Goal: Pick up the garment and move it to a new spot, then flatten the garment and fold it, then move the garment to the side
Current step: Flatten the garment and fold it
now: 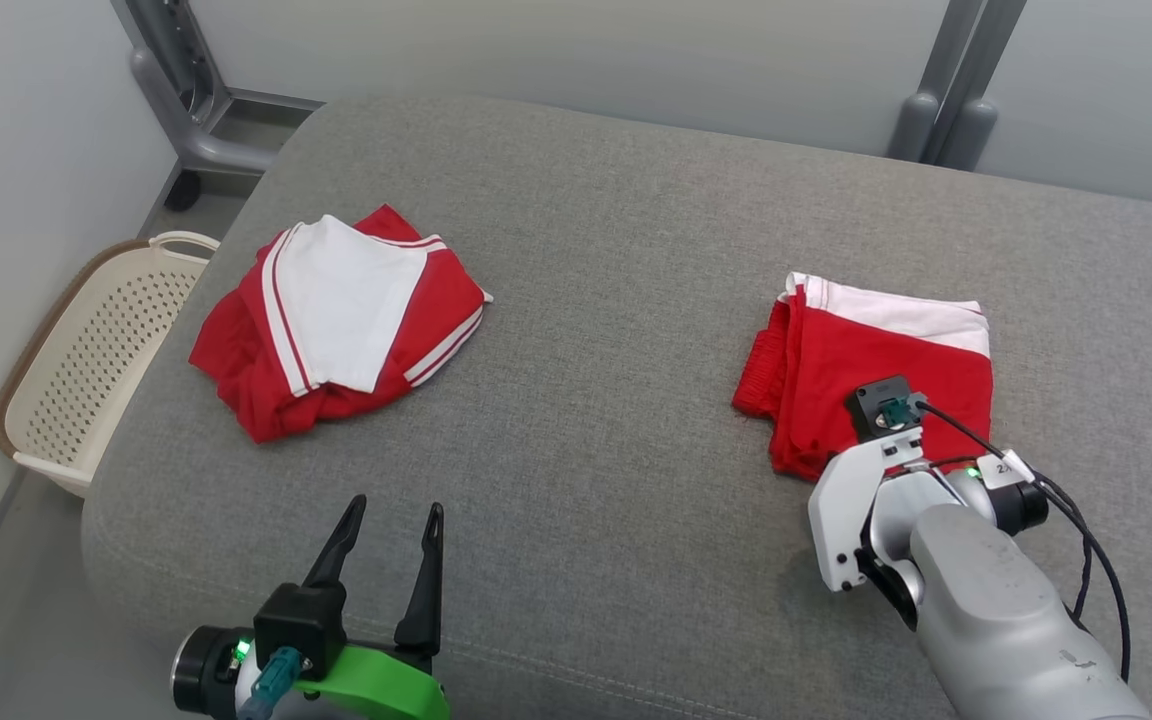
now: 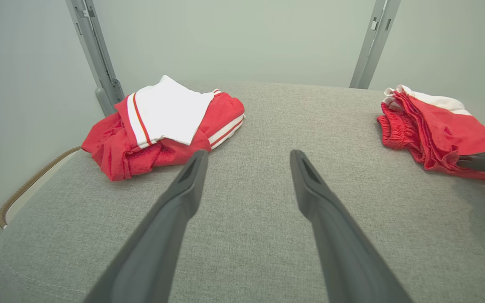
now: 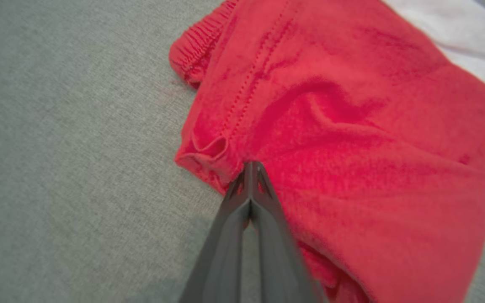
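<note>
On the cushion [image 1: 616, 250], right half: garment [image 1: 836, 360], red with a white band along the far edge, lies folded flat, elastic waistband to the left.
Right gripper [image 3: 251, 166]: clenched, fingers pressed together, tips touching the garment's near hem beside a small curl of cloth; cannot tell whether any cloth is pinched between them.
Left gripper [image 1: 398, 505]: released, fingers spread wide, points across bare cushion near the front edge, holds nothing, well apart from both garments.
Cushion, left half: second garment [image 1: 336, 320], red and white with stripes, lies in a loose crumpled heap.
Floor, left of the cushion: pale perforated basket [image 1: 86, 360], brown rim.
Behind: grey metal posts [image 1: 946, 90] against a pale wall.
</note>
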{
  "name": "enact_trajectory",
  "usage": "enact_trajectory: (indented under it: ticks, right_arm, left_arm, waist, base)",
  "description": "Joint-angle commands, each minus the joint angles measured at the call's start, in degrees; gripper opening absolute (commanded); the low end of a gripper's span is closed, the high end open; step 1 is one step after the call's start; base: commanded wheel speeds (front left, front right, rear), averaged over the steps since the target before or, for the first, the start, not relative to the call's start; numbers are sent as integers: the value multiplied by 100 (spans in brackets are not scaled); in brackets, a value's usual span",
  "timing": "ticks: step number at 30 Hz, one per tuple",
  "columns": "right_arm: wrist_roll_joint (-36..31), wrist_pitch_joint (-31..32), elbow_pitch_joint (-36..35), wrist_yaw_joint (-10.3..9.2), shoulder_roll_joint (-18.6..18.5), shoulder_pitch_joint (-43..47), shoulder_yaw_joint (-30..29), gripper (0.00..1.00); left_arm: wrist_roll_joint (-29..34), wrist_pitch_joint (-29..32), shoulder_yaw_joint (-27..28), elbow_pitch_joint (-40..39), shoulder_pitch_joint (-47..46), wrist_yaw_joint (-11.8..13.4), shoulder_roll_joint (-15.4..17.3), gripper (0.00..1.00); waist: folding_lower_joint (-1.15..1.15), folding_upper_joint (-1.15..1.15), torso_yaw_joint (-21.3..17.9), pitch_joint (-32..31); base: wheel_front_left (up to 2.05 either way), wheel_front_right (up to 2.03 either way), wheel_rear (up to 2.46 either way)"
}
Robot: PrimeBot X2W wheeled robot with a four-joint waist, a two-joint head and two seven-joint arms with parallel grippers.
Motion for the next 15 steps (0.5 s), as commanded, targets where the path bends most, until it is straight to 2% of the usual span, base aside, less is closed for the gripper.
enact_trajectory:
  ticks: [1,11,15]
  right_arm:
    - [73,-28,12,-7,7,86,74,0]
    - [1335,216,-742,-7,8,210,1494,0]
    - [1457,367,-1061,-7,9,184,1520,0]
  left_arm:
    - [28,-18,6,15,-62,11,7,100]
    - [3,-18,0,79,48,7,23,100]
    - [-24,-18,18,71,157,42,56,100]
  waist:
    - [0,0,-24,-21]
    - [0,0,-143,-213]
    - [0,0,-229,-349]
  base:
    - [0,0,0]
    - [0,0,0]
    - [0,0,0]
